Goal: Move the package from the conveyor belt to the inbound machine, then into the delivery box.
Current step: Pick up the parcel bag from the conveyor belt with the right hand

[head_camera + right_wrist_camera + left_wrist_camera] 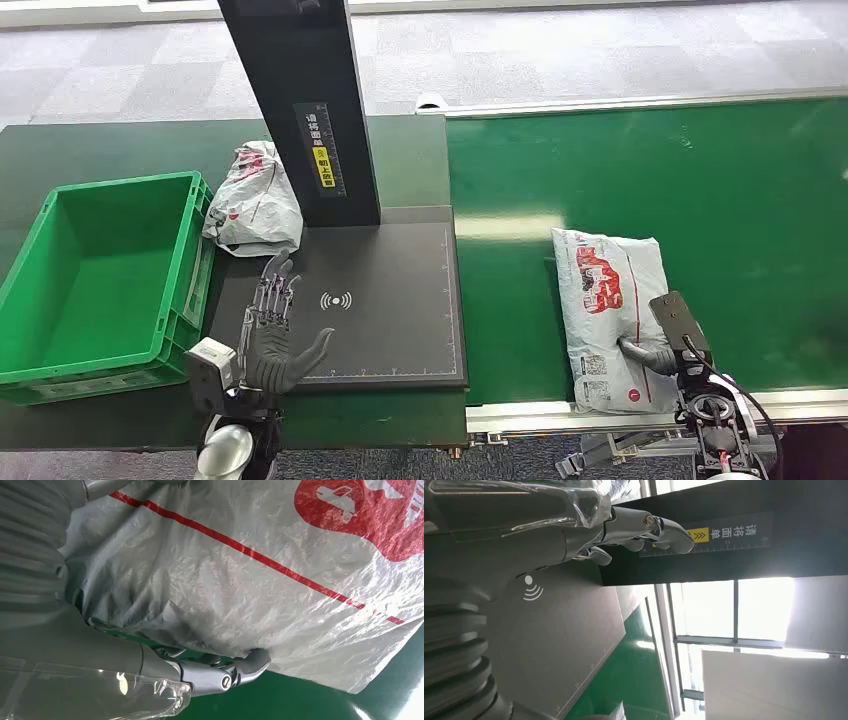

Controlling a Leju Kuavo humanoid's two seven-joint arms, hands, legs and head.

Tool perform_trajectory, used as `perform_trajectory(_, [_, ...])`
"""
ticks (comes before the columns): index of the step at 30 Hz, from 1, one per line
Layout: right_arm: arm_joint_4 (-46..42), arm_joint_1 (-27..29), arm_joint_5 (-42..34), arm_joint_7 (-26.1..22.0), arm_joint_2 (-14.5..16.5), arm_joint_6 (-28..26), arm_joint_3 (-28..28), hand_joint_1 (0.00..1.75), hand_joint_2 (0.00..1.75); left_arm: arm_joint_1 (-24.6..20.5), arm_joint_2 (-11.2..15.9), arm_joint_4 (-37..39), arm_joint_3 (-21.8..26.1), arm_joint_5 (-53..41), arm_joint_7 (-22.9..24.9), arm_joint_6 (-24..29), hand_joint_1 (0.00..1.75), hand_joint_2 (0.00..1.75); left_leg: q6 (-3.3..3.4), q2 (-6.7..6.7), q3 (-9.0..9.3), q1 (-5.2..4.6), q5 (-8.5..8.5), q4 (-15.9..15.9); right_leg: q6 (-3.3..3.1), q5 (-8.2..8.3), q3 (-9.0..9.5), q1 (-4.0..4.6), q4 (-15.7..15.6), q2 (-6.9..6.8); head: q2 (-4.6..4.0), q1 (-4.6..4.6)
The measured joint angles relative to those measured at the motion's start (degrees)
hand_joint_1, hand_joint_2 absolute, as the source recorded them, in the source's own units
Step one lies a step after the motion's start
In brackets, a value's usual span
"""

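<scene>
The package [610, 315], a white bag with red print, lies flat on the green conveyor belt [740, 220] near its front edge, and the right hand [668, 345] is on its right side, thumb [640, 352] pressed on top of the plastic while in the right wrist view a finger [252, 661] hooks at the bag's lower edge against the belt, so the bag sits between thumb and fingers. Over on the left, the left hand [275, 335] hovers with fingers spread wide and holding nothing above the dark scanner plate of the inbound machine [400, 300]. A second white bag [255, 200] rests between the machine's black post and the green delivery box [190, 260].
</scene>
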Motion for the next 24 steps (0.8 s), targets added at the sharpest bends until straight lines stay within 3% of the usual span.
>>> perform_trajectory(1, [0.3, -0.2, -0.1, 0.0, 0.0, 0.2, 0.0, 0.26, 1.75, 0.0, 0.0, 0.1, 0.0, 0.0, 0.0, 0.0, 0.0, 1.75, 0.0, 0.0, 0.0, 0.0, 0.0, 0.0, 0.0, 0.0, 0.0, 0.0, 0.0, 0.0, 0.0, 0.01])
perform_trajectory(2, [0.6, -0.4, -0.2, 0.0, 0.1, 0.6, 0.0, 0.63, 1.75, -0.1, 0.0, 0.1, 0.0, 0.0, 0.0, 0.0, 0.0, 1.75, 0.0, 0.0, 0.0, 0.0, 0.0, 0.0, 0.0, 0.0, 0.0, 0.0, 0.0, 0.0, 0.0, 0.01])
perform_trajectory(4, [1.7, -1.1, -0.8, -0.1, 0.2, 1.9, 0.0, 1.51, 1.75, -0.3, 0.0, 0.5, -0.1, 0.0, 0.0, 0.0, 0.0, 1.75, 0.0, 0.01, 0.0, 0.0, 0.0, 0.0, 0.0, 0.0, 0.0, 0.0, 0.0, 0.01, 0.0, 0.01])
perform_trajectory(5, [2.2, -1.5, -1.0, -0.2, 0.3, 2.6, 0.1, 1.75, 1.75, -0.4, 0.0, 0.6, -0.3, 0.0, 0.0, 0.0, 0.0, 1.75, 0.0, 0.02, -0.01, 0.0, 0.0, 0.0, 0.0, 0.0, 0.0, 0.0, 0.0, 0.01, 0.0, 0.01])
perform_trajectory(15, [5.4, -4.6, -1.4, -1.1, 1.7, 4.2, 0.7, 1.75, 1.75, -1.2, 0.0, 1.7, -1.0, 0.0, -0.1, 0.4, 0.0, 1.75, -0.01, 0.02, 0.04, 0.0, 0.01, 0.0, 0.0, 0.0, 0.01, 0.01, 0.0, 0.02, 0.0, 0.02])
perform_trajectory(24, [4.0, -4.4, -3.9, -3.9, 2.1, 0.1, 0.8, 1.75, 1.75, -2.0, 0.0, 1.9, -1.0, 0.0, 0.7, 0.5, 0.0, 1.75, -0.01, 0.0, -0.01, 0.0, 0.0, 0.0, 0.0, 0.0, -0.01, 0.0, 0.0, 0.0, 0.0, 0.01])
